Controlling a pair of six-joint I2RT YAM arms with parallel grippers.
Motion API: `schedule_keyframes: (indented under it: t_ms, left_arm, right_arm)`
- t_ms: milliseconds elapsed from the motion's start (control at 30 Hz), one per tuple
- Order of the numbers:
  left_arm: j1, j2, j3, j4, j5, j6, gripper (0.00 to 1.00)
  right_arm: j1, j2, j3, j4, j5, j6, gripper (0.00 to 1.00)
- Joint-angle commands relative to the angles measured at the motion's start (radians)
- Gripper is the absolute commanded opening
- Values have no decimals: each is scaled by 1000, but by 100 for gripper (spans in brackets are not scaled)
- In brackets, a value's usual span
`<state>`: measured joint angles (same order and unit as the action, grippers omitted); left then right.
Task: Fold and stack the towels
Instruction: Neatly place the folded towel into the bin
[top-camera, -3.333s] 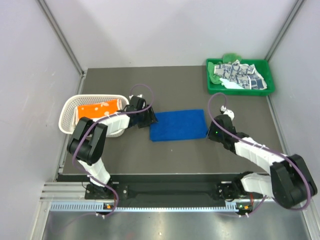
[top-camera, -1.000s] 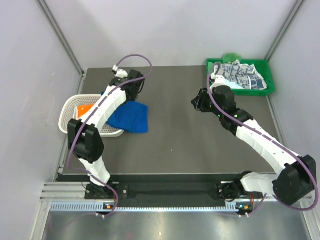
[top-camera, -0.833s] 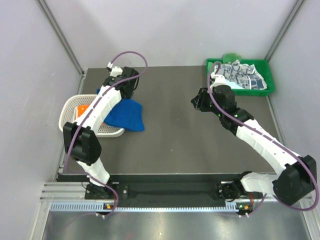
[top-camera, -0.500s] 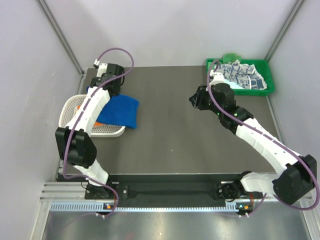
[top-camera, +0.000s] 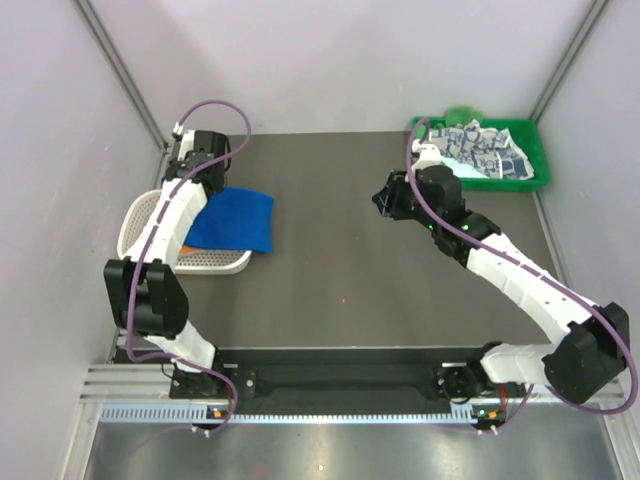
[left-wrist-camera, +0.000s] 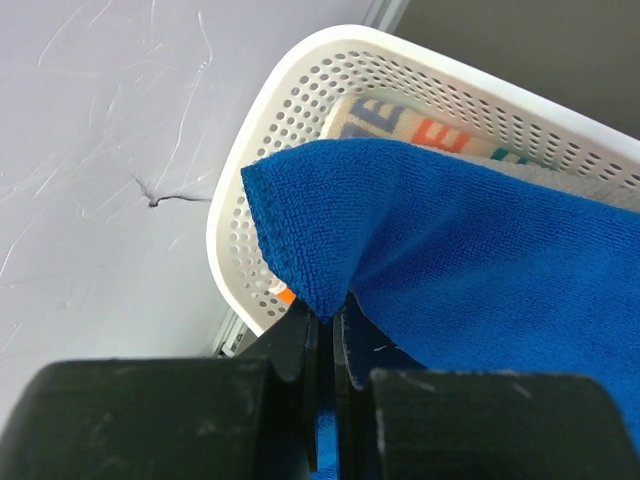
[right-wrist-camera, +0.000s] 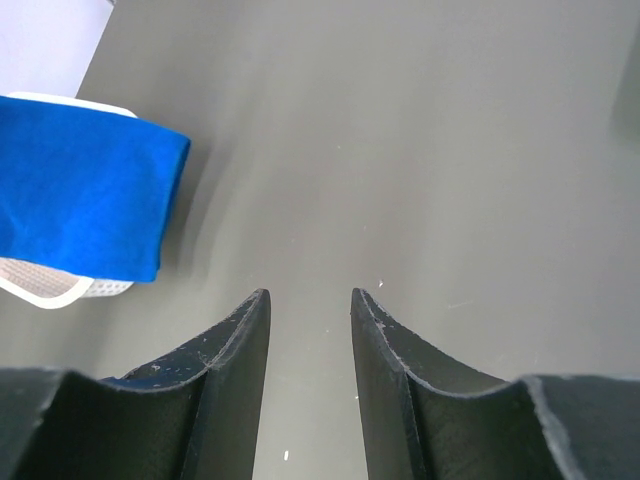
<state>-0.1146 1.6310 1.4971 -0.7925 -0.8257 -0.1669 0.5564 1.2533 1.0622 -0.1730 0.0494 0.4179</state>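
The royal blue towel (top-camera: 236, 221) hangs from my left gripper (top-camera: 200, 180), draped over the white lattice basket (top-camera: 140, 215) and its right rim. In the left wrist view that gripper (left-wrist-camera: 325, 315) is shut on a corner of the blue towel (left-wrist-camera: 480, 260). A sliver of orange (left-wrist-camera: 284, 296) shows inside the basket. My right gripper (top-camera: 384, 200) hovers open over bare table, right of centre, with nothing between its fingers (right-wrist-camera: 245, 340). The blue-grey patterned towel (top-camera: 482, 148), a pale one (top-camera: 462, 171) and a green one (top-camera: 462, 114) lie in the green tray (top-camera: 480, 184).
A beige cloth with coloured print (left-wrist-camera: 400, 125) lies inside the basket (left-wrist-camera: 240, 200). The green tray sits at the table's far right corner. Grey walls close in the table at the left, back and right. From the right wrist, the blue towel (right-wrist-camera: 80, 190) covers the basket (right-wrist-camera: 50, 285).
My left arm has swung left and back, carrying the blue towel from the table's middle over the basket. My right arm has lifted and drifted a little left.
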Motion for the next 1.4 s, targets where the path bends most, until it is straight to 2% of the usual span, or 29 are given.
schedule_keyframes:
  t_ms: [0, 200, 467, 533, 667, 733, 767, 867, 933, 1100, 1200, 1367]
  left_arm:
    - [33, -56, -6, 62, -1, 30, 0]
    - [84, -34, -28, 87, 23, 35, 0]
    - [154, 41, -47, 64, 28, -45, 0]
    - [176, 52, -47, 72, 80, -49, 1]
    - [193, 107, -20, 25, 51, -85, 1]
    - [202, 116, -18, 24, 75, -89, 14]
    - [204, 118, -17, 24, 79, -94, 26]
    - [204, 118, -17, 19, 77, -111, 38]
    - [204, 112, -17, 24, 74, -112, 40]
    - [207, 82, -8, 19, 57, -117, 53]
    - [205, 46, 3, 12, 83, -132, 54]
    - [201, -89, -69, 51, 334, -193, 52]
  right_arm:
    - [20, 5, 50, 17, 15, -13, 38]
    - [25, 15, 59, 7, 21, -22, 38]
    - [31, 29, 41, 9, 32, -28, 38]
    - [31, 34, 36, 9, 32, -31, 38]
    - [33, 40, 18, 15, 32, -31, 38]
    - [33, 40, 10, 23, 33, -31, 38]
    - [33, 44, 10, 23, 33, -31, 38]
    - [33, 43, 7, 23, 27, -33, 38]
    - [33, 43, 1, 27, 30, -31, 38]
    - [31, 43, -2, 23, 32, -36, 38]
    - [33, 40, -4, 24, 37, -36, 38]
    - [33, 31, -8, 21, 63, -39, 38]
